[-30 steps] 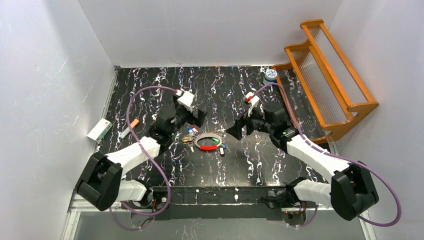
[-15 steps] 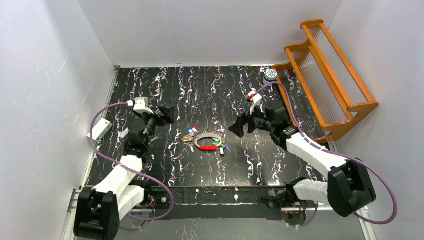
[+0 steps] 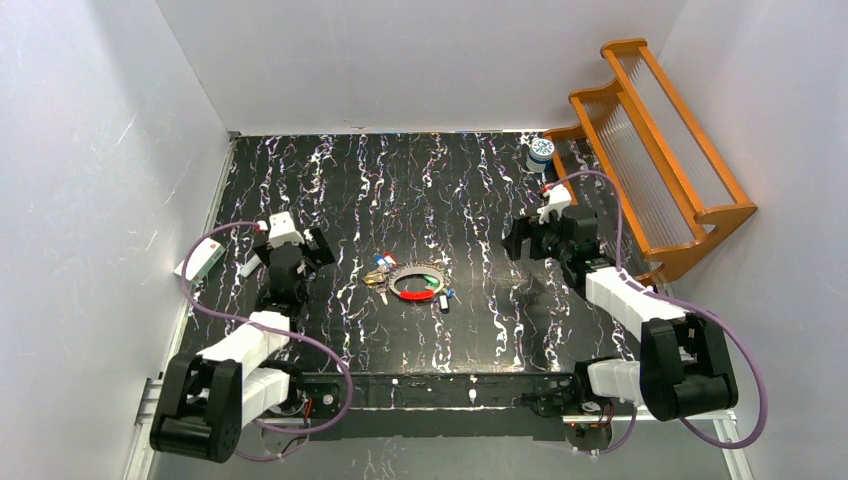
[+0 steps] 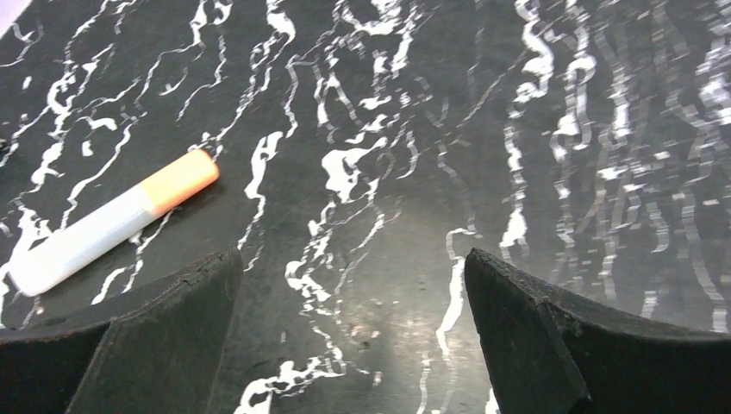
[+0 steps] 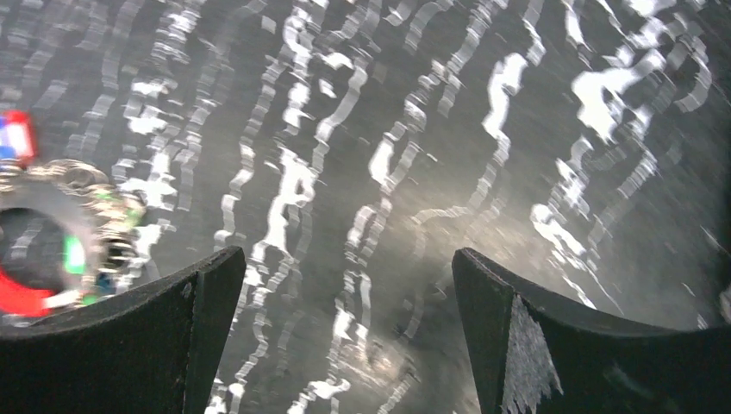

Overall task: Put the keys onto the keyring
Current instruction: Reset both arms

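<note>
Overhead, both arms have backed off to their own sides. The keyring point(image 3: 420, 268) with its keys point(image 3: 382, 268) lies alone mid-tabletop point(image 3: 400, 190), well apart from both.

Left wrist: left jaws wide open and empty, pen point(image 4: 112, 220) ahead on the left.

Right wrist: right jaws wide open and empty, keyring at the left edge.

We read this as released, likely done.

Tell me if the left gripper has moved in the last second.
Yes. The left gripper pulled back leftward, away from the keyring, toward the white box.
</note>
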